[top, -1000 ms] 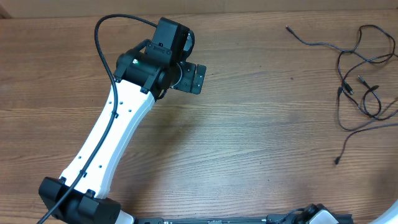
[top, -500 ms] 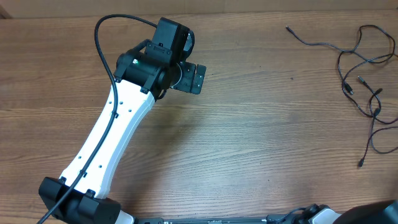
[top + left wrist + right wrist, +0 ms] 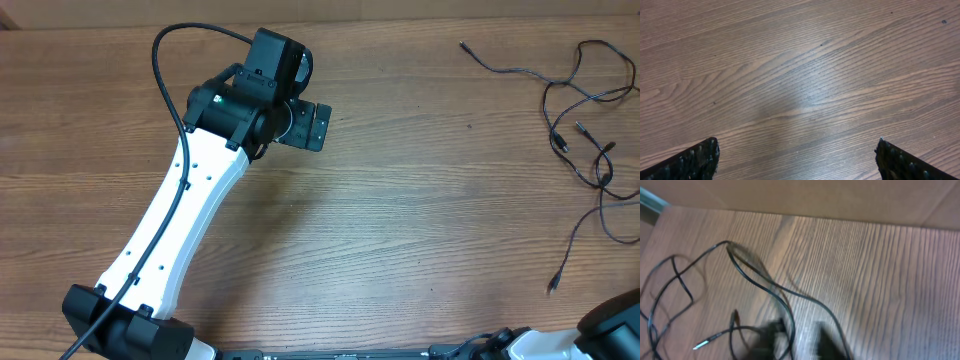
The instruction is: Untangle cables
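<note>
The cables (image 3: 590, 160) are thin black cords lying loosely looped at the table's far right, with one free plug end (image 3: 551, 288) trailing toward the front. In the right wrist view the cables (image 3: 755, 277) loop over the wood. My right gripper (image 3: 797, 337) is blurred at the bottom edge, its fingers a little apart with one cord running between them. Whether it grips the cord is unclear. My left gripper (image 3: 312, 125) is far from the cables, at the back left. In the left wrist view it (image 3: 797, 155) is open wide over bare wood.
The white left arm (image 3: 170, 230) crosses the left side of the table from the front edge. Part of the right arm (image 3: 615, 318) shows at the front right corner. A cardboard wall (image 3: 840, 200) stands behind the table's far edge.
The trailing cable end slid right, then down and left toward the front. The loops at the right have shifted. The right arm has shifted in the overhead view's corner. The left arm has not moved.
</note>
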